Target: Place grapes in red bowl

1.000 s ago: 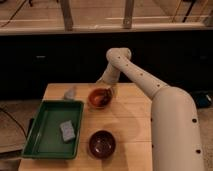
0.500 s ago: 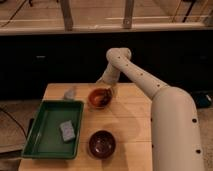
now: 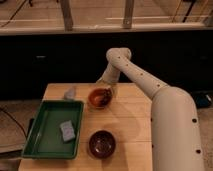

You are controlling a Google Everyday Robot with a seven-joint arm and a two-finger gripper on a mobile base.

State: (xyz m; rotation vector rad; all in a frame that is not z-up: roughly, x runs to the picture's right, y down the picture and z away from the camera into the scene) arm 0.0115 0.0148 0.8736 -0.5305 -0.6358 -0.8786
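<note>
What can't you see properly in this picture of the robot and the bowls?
- Camera view: the tool sits over the red bowl's far rim, and its tip merges with the bowl.
- The grapes are only a dark blur inside the bowl.
- The small grey thing behind the green tray is too blurred to name.
- The arm's base is cut off by the bottom edge.

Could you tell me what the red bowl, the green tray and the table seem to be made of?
Red bowl, under the gripper: probably glazed ceramic or plastic, given its glossy rim. Green tray: likely moulded plastic, uniform colour with a raised lip. Table: pale wood, faint grain, matte finish.
</note>
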